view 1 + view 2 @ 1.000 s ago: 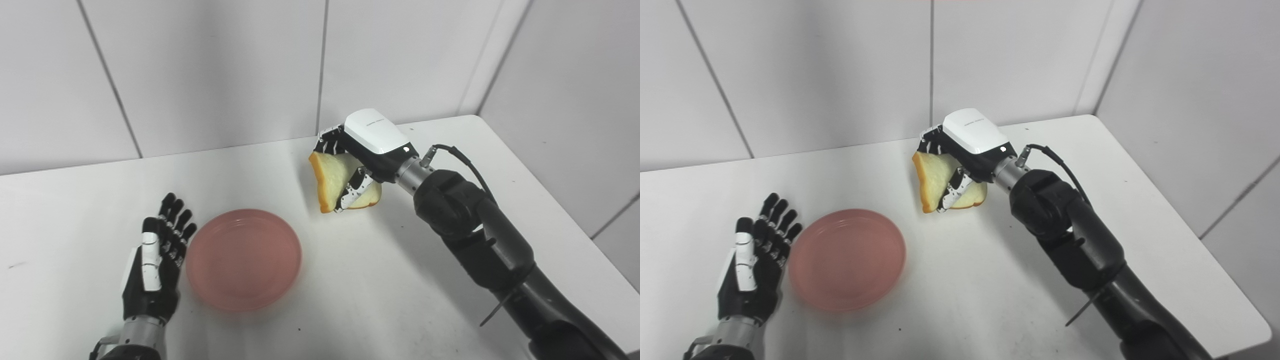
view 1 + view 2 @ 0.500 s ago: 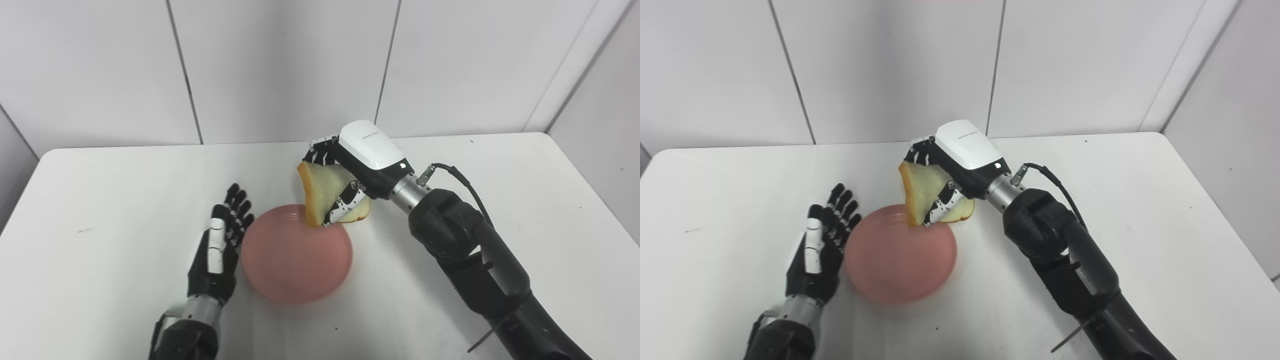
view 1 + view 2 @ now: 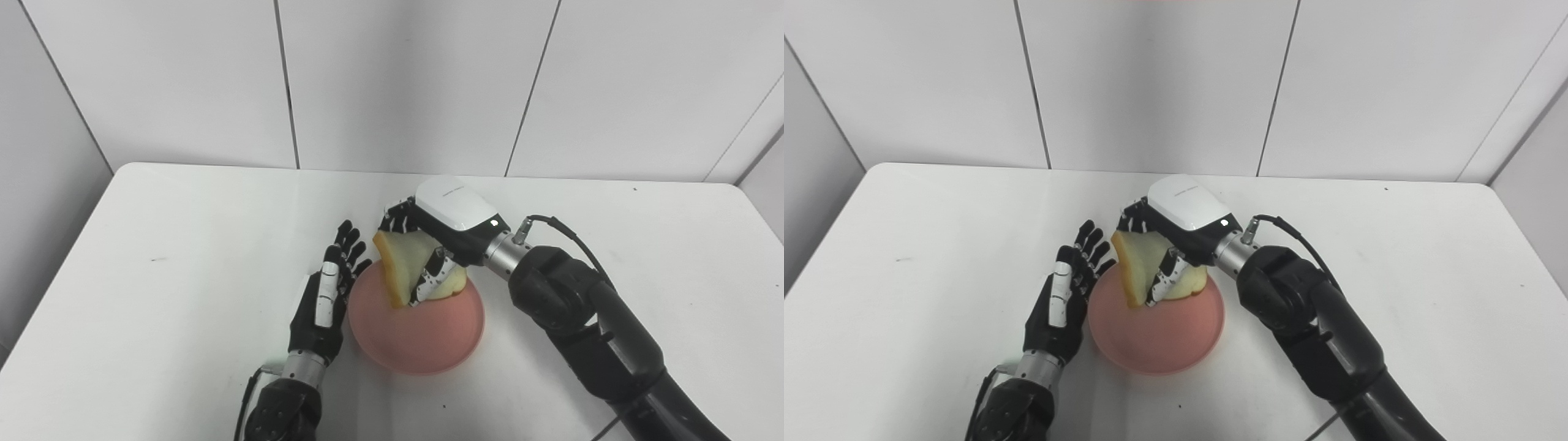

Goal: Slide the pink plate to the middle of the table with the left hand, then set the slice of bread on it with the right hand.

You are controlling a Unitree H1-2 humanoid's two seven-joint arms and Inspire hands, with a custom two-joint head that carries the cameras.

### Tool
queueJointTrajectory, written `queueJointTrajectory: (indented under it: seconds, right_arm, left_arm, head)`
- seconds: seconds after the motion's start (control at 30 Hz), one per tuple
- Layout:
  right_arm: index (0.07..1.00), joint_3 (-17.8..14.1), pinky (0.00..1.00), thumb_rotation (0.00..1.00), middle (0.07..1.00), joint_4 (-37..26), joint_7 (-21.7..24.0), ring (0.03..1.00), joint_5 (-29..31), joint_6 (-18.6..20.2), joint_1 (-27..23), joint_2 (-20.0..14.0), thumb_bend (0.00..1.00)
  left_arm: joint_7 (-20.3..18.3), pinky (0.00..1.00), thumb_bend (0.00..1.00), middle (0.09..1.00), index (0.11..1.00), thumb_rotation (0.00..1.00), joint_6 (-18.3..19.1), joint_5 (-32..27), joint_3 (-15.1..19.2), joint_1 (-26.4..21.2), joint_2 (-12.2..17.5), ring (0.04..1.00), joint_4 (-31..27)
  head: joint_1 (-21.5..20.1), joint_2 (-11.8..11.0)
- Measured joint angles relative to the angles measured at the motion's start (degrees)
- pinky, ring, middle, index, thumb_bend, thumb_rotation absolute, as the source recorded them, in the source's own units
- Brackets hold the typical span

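White desk [image 3: 153, 306] all around, so you've got a clean look at everything. Starting on your left: your left hand [image 3: 323, 300] is upright on its edge with the fingers [image 3: 348, 242] stretched out and spread, gripping nothing, palm side turned toward the plate. It sits right up against the left edge of the pink plate [image 3: 429, 343], touching or as good as touching, can't quite call it from these angles.

Just right of that hand, the plate is flat on the desk with most of its near half bare. Over its far-left part you've got the slice of bread [image 3: 407, 269], tilted steeply, crust edge pointing down toward the plate. Whether that lower corner is already touching the plate surface I honestly can't tell.

Your right hand [image 3: 438, 245] is closed around the bread, fingers [image 3: 1134, 222] curled over the top edge at the far side, thumb pressing across the face nearer you. The white back of the hand faces up, and the black forearm [image 3: 588, 318] runs off to the lower right with a cable [image 3: 560, 223] looping by the wrist.
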Motion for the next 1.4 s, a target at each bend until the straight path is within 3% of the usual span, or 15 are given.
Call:
queueJointTrajectory:
  seconds: [0.33,0.47,0.7,0.93,1.0,1.1,1.17,1.2,1.27,1.4]
  right_arm:
    - [0.505,2.37,0.30,0.00,0.494,2.63,2.69,0.415,-1.34,-0.33,0.00,0.34,0.52]
    - [0.505,2.69,0.30,0.00,0.493,2.61,4.32,0.415,-1.53,-0.33,0.00,0.11,0.52]
    - [0.481,2.79,0.32,0.00,0.509,2.41,9.21,0.438,-1.60,-0.23,-0.02,-0.25,0.52]
    - [0.471,2.75,0.37,0.00,0.517,1.68,14.01,0.449,-1.48,0.50,-0.56,-0.43,0.52]
    - [0.475,2.61,0.43,0.00,0.516,1.54,15.04,0.460,-1.22,0.74,-0.79,-0.43,0.52]
    - [0.483,2.37,0.51,0.00,0.510,1.42,15.38,0.552,-0.93,0.81,-0.78,-0.51,0.53]
    - [0.494,2.38,0.60,0.12,0.643,1.14,15.65,0.635,-0.94,0.81,-0.79,-0.73,0.52]
    - [0.592,2.38,0.63,0.20,0.687,0.79,16.01,0.670,-0.97,0.80,-0.79,-0.97,0.66]
    - [0.690,2.38,0.68,0.30,0.753,-0.15,16.44,0.730,-1.25,0.80,-0.80,-1.59,0.79]
    - [0.739,2.25,0.71,0.33,0.812,-1.84,17.11,0.791,-1.94,0.81,-0.79,-2.75,0.86]
  left_arm:
    - [1.38,0.82,0.73,0.996,0.958,1.00,-2.14,1.01,-0.10,-0.22,-0.48,0.960,0.45]
    - [1.84,0.85,0.73,0.997,0.956,1.00,-2.15,1.00,-0.12,-0.29,-0.56,0.976,0.49]
    - [2.81,0.87,0.75,0.992,0.957,1.00,-2.14,1.77,-0.14,-0.41,-0.57,0.973,0.48]
    - [3.24,0.80,0.74,0.997,0.958,1.00,-2.15,1.02,-0.12,-0.63,-0.68,0.972,0.63]
    - [3.24,0.86,0.74,0.998,0.960,1.00,-2.15,0.96,-0.13,-0.75,-0.71,0.972,0.86]
    - [3.30,0.89,0.74,0.998,0.960,1.00,-2.15,0.99,-0.14,-0.88,-0.71,0.974,0.96]
    - [3.33,0.92,0.75,0.995,0.958,1.00,-2.15,1.00,-0.14,-0.93,-0.71,0.978,0.95]
    - [3.34,0.93,0.75,0.994,0.957,1.00,-2.15,1.01,-0.14,-0.93,-0.71,0.977,0.94]
    - [3.36,0.93,0.74,0.995,0.958,1.00,-2.13,1.04,-0.14,-0.93,-0.71,0.981,0.87]
    - [3.36,0.94,0.74,0.998,0.960,1.00,-2.08,1.04,-0.14,-0.93,-0.70,0.987,0.42]
  head:
    - [-0.35,0.26]
    - [-0.44,0.26]
    - [-0.53,0.35]
    - [-0.88,0.18]
    - [-0.97,0.09]
    - [-1.05,0.09]
    - [-1.14,0.00]
    - [-1.14,0.00]
    - [-1.14,0.09]
    - [-1.49,0.09]
